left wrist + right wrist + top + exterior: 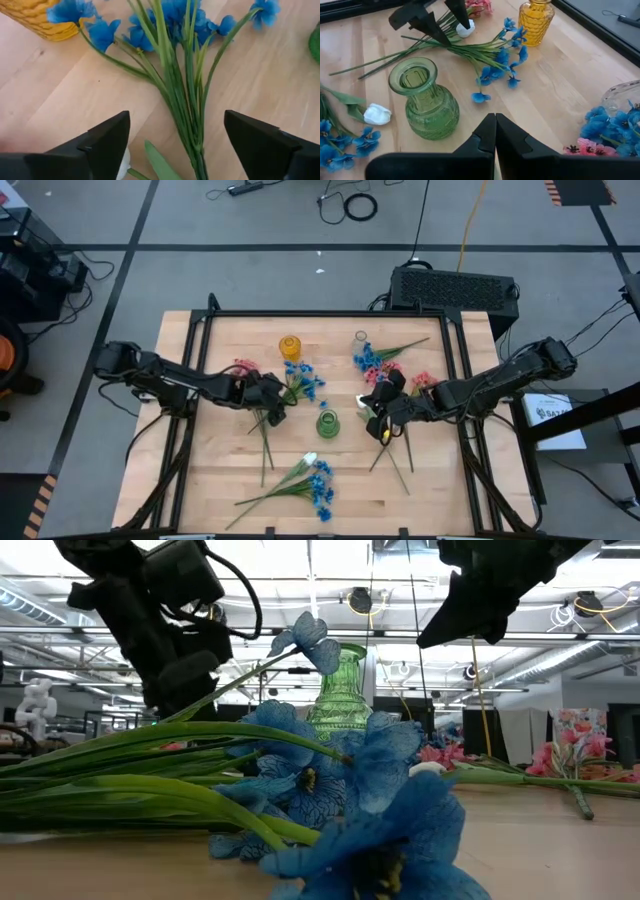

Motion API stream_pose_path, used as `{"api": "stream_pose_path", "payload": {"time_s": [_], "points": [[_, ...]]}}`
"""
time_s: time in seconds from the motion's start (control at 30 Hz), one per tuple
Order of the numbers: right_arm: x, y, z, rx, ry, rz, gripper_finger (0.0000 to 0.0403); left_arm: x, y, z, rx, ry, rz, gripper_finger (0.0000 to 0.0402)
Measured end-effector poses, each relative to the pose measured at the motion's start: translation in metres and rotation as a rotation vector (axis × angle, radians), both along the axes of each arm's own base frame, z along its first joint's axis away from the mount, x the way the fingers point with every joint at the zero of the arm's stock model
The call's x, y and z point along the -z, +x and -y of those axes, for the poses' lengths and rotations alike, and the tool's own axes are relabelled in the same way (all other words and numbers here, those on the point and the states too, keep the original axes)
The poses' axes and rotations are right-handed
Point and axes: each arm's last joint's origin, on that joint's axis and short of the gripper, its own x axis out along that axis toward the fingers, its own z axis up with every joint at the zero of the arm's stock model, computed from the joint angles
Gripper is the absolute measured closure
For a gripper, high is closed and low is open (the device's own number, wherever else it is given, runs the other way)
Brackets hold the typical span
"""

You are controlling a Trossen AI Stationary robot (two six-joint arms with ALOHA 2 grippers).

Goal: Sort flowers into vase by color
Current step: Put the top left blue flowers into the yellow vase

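Observation:
My left gripper [182,145] is open, low over a blue-flowered sprig [175,75] that lies flat on the table. Its fingers stand on either side of the green stems [268,425] without touching them. A white bud [465,29] lies beside that gripper. My right gripper [495,131] is shut and empty, hovering just right of the green vase [425,100], which is empty. A loose bunch with blue blooms and a white bud [305,478] lies near the table's near edge. Blue and pink flowers [375,360] lie by the clear vase [361,338].
The yellow vase [290,347] stands at the far side, close to the blue blooms. More pink flowers [422,380] and long stems [395,460] lie under and beside the right arm. A pink bloom [243,368] lies by the left arm. A black frame [320,313] rims the table.

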Motion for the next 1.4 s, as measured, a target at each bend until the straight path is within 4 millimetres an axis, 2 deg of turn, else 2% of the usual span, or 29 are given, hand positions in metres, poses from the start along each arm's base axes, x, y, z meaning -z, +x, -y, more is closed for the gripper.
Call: {"api": "stream_pose_path", "payload": {"time_s": [0.23,0.5,0.9,1.2,1.4], "points": [[0.000,0.000,0.000,0.001,0.009,0.001,0.0403,0.015,0.010,0.001,0.027,0.015,-0.014,0.0035],[0.000,0.000,-0.002,0.002,0.017,0.003,0.0403,0.026,0.013,-0.007,0.053,-0.002,-0.069,0.0044],[0.000,0.000,-0.002,0.002,0.017,0.004,0.0403,0.035,0.019,-0.016,0.075,-0.055,-0.073,0.0187],[0.000,0.000,-0.002,0.001,0.018,0.004,0.0403,0.019,0.023,-0.015,0.130,-0.095,-0.030,0.0292],[0.000,0.000,-0.003,-0.014,0.043,0.001,0.0403,0.008,0.024,-0.015,0.141,-0.109,-0.003,0.0339]]}}
